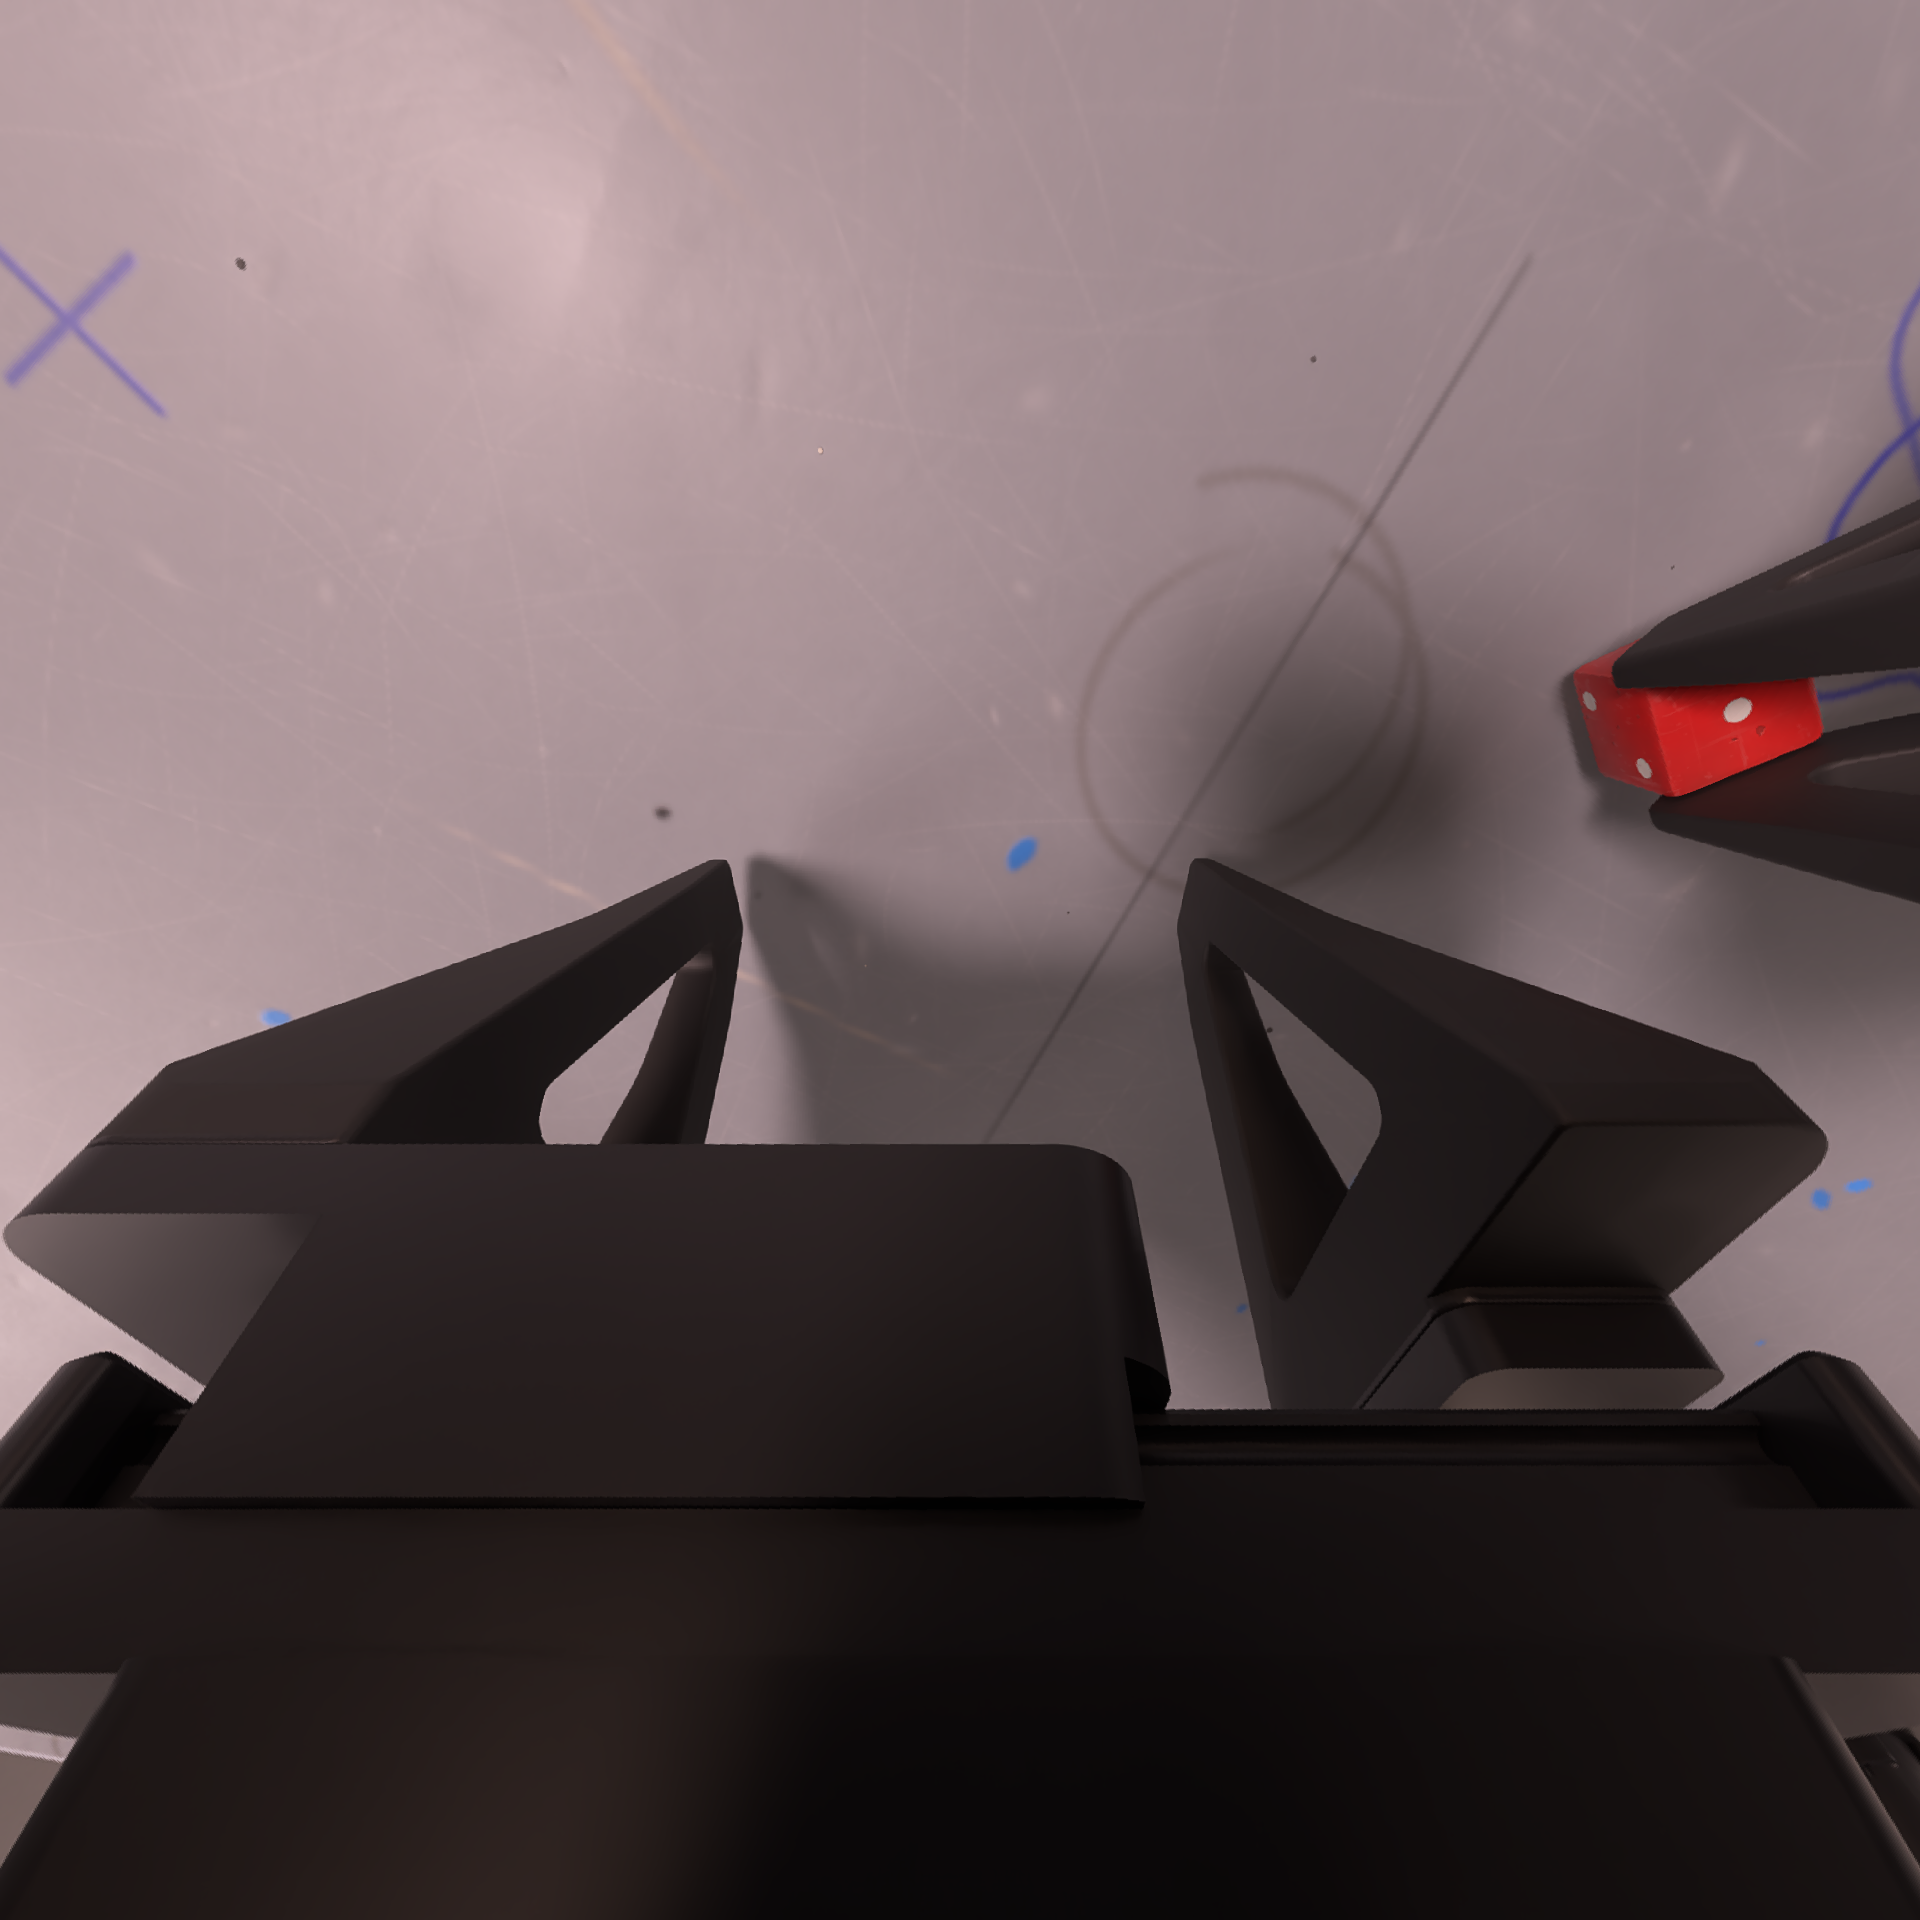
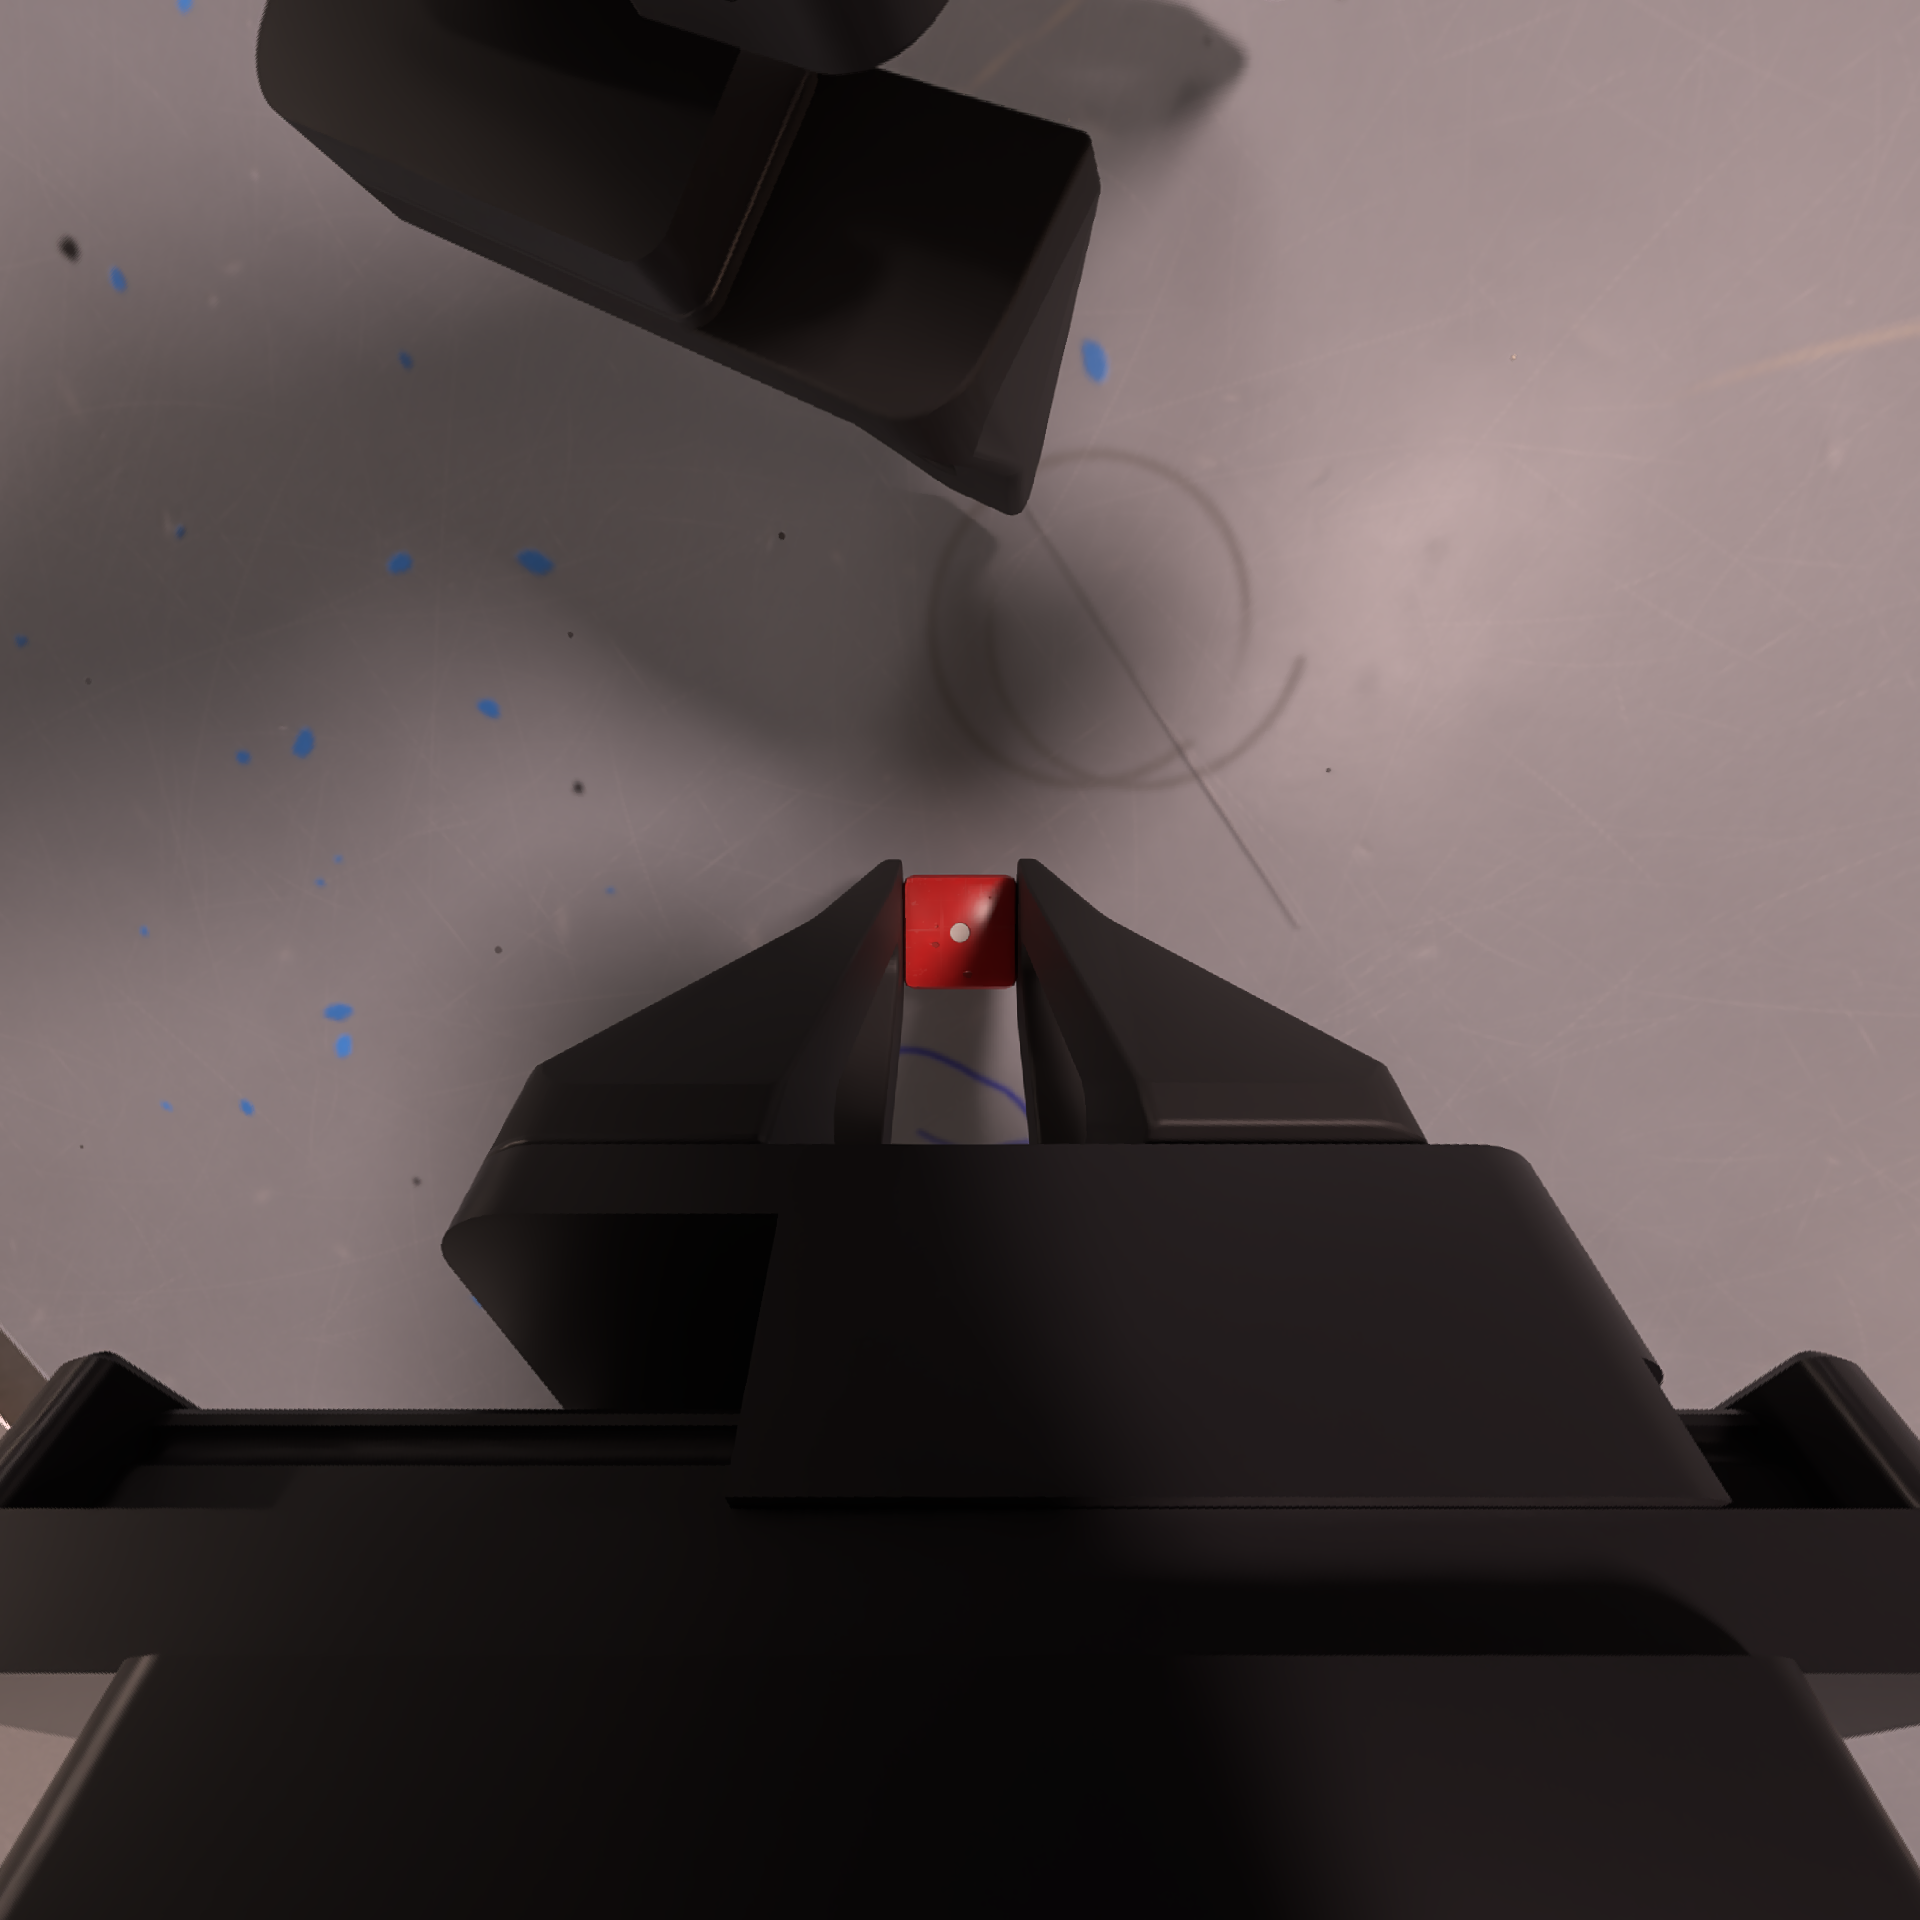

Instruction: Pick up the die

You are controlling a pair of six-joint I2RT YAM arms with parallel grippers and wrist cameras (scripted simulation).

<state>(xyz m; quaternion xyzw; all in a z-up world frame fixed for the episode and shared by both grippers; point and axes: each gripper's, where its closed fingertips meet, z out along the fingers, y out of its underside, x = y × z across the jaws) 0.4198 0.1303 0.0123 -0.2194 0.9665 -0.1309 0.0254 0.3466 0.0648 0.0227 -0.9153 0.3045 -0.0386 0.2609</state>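
Observation:
A small red die with white pips sits between the fingertips of my right gripper, which is shut on it from both sides. In the left wrist view the die shows at the far right edge, pinched between the right gripper's two black fingers. I cannot tell if the die touches the table. My left gripper is open and empty, well to the left of the die, just above the table.
The grey scratched tabletop carries blue pen marks, blue flecks and a faint dark ring. In the right wrist view the left gripper's black body hangs ahead of the die at the top.

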